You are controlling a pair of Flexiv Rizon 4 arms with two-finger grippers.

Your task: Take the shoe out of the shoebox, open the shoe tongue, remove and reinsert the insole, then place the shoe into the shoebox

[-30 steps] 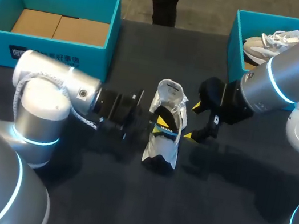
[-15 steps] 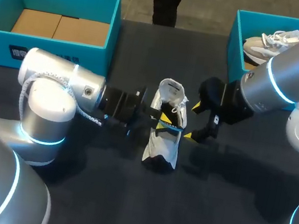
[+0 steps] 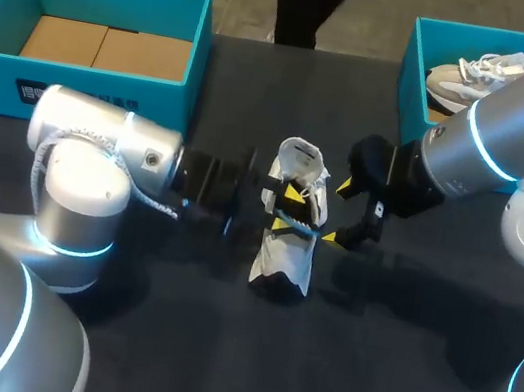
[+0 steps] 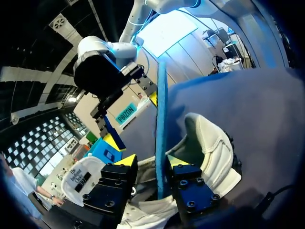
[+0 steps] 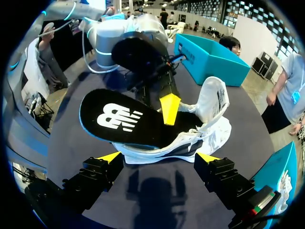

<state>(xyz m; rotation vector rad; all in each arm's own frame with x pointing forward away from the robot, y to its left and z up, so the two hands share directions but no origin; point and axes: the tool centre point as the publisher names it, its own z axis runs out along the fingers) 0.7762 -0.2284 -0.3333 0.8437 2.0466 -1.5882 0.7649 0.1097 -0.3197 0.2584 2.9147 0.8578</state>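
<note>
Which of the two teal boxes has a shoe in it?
The right shoebox, at the table's far right corner: a pale laced shoe lies inside it. The left shoebox shows only brown cardboard.

Shoe (image 3: 290, 223) was white, black trim. Insole (image 5: 128, 121) was black on top with a white logo, blue underneath. Left shoebox (image 3: 99, 86) and right shoebox (image 3: 420, 61) were teal, left one brown inside. Table (image 3: 313, 368) was dark grey. Left gripper (image 4: 149, 160) and right gripper (image 5: 158, 156) were black, tips yellow.
</note>
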